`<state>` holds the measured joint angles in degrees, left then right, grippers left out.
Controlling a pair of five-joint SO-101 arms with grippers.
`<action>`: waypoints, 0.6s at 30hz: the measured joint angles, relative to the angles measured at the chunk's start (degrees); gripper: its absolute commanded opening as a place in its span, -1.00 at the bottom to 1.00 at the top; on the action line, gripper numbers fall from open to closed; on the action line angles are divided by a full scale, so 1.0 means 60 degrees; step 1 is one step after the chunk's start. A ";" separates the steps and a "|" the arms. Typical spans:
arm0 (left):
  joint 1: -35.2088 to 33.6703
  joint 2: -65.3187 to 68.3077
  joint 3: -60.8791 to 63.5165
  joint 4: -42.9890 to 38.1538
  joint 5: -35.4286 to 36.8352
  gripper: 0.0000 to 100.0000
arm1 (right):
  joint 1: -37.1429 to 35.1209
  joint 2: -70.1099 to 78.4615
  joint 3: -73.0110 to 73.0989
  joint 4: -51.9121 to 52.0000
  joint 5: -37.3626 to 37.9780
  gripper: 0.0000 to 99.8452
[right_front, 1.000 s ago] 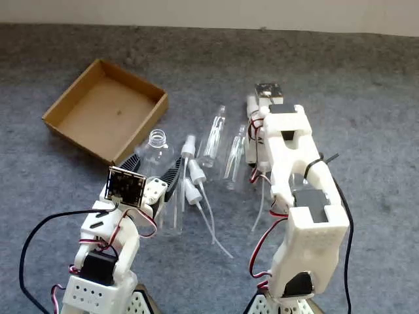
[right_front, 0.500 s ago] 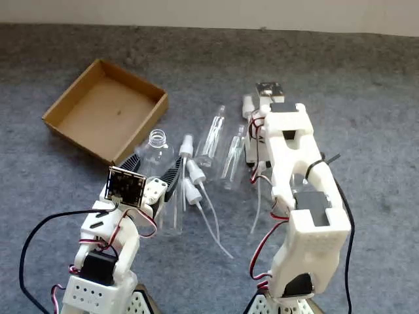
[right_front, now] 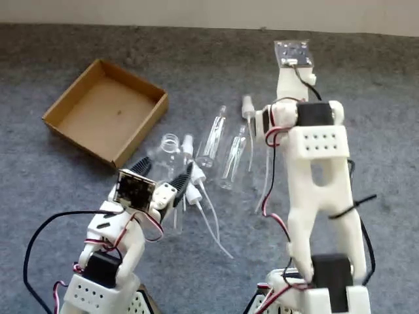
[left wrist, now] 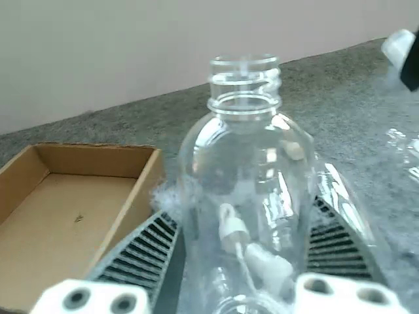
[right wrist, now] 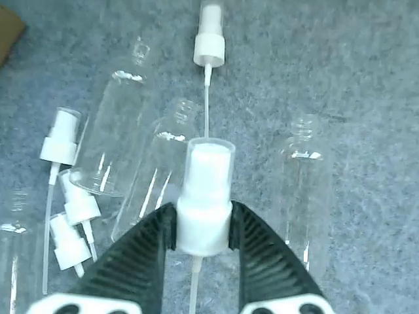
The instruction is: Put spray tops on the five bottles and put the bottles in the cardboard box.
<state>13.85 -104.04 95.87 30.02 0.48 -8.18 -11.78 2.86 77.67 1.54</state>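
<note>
Lying bottles (right_front: 213, 134), spray tops (right_front: 194, 191) clutter carpet (right_front: 366, 98) beside cardboard box (right_front: 105, 114); box open-topped

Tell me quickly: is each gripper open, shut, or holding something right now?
Left gripper: shut on a clear uncapped bottle.
Right gripper: shut on a white spray top.

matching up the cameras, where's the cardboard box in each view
High view: box upper left, beyond the left hand.
Left wrist view: box beside the held bottle.
Right wrist view: a brown corner of the box at the frame edge, past the lying bottles.
Shared landmark: the loose spray tops.
</note>
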 measured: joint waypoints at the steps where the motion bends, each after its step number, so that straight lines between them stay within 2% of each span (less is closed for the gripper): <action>1: 0.0278 0.0000 0.0000 0.0000 0.0000 -0.73 | 0.0000 -0.0337 0.0000 0.0103 0.0000 -0.99; 11: 0.3414 0.0000 0.0000 0.0425 0.0000 -0.73 | 0.0000 -0.3531 0.0000 0.1158 0.0000 -0.99; 18: 0.4689 0.0000 0.0000 0.0425 0.0000 -0.74 | 0.0000 -0.6081 -0.0015 0.1216 0.0000 -0.99</action>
<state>41.98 -104.04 95.87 32.57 0.48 -8.18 -48.26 2.77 84.97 1.54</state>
